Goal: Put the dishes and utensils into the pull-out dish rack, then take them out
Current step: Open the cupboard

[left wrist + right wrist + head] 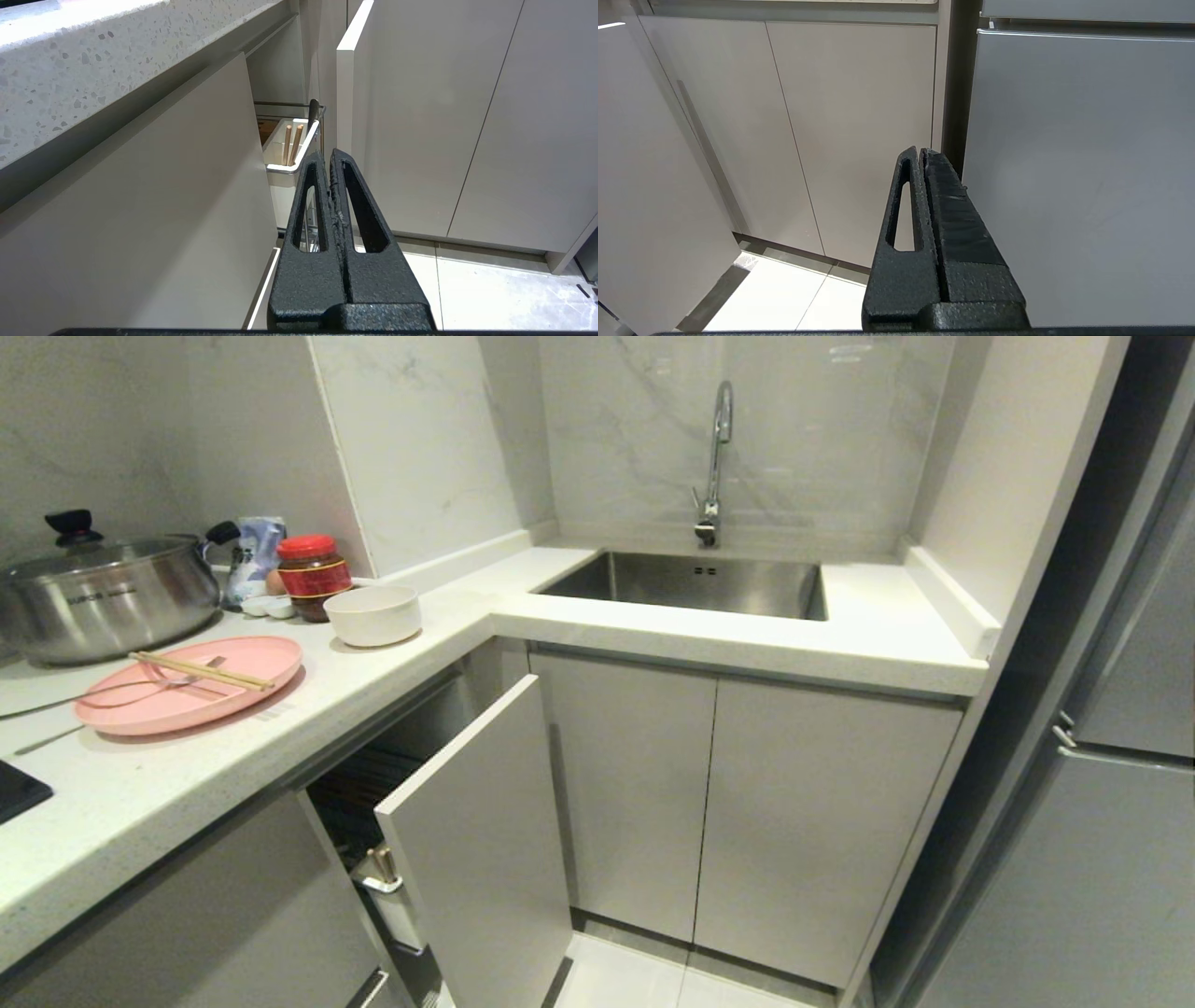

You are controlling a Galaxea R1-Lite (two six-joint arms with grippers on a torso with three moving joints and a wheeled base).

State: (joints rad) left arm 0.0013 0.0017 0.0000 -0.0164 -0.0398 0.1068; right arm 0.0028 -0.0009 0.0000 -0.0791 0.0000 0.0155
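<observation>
The pink plate (238, 686) lies on the counter at the left. The wooden chopsticks (201, 670) and the silver fork (131, 689) rest across it. Behind it stands the off-white bowl (373, 614). Below the counter the pull-out dish rack (359, 789) is drawn partway out behind its white front panel (476, 840). Its white caddy (289, 156) holds two wooden sticks (292, 144). Neither arm shows in the head view. My left gripper (327, 156) is shut and empty, low in front of the caddy. My right gripper (920, 151) is shut and empty, facing the cabinet doors.
A steel pot with a glass lid (103, 593) and a red-lidded jar (313, 574) stand at the back left of the counter. The steel sink (691, 583) with its faucet (717, 457) is at the back. A grey fridge (1111, 803) fills the right side.
</observation>
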